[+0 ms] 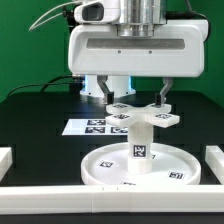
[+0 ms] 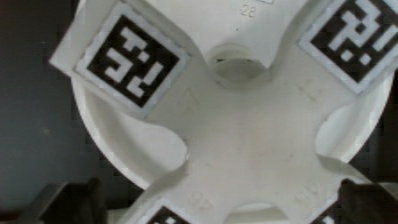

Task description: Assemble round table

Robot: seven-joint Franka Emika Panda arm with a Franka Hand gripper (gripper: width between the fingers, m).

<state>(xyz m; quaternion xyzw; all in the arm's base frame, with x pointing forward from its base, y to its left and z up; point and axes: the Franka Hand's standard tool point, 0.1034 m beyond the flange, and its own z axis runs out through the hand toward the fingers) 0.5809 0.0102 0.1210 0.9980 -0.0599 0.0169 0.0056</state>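
Exterior view, lower centre of frame: round disc (image 1: 137, 166) laid flat on the black table (image 1: 30, 120), short leg (image 1: 139, 140) stood upright at its middle. Cross-shaped foot piece (image 1: 141, 112) is set on the leg top. Gripper (image 1: 135, 97) is placed directly above; the fingers are open. Marker board (image 1: 92, 126) is seen behind.

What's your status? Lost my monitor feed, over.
Gripper above cross-shaped foot piece, jaws open. Foot piece atop leg, leg upright on round disc. Nothing in the way.
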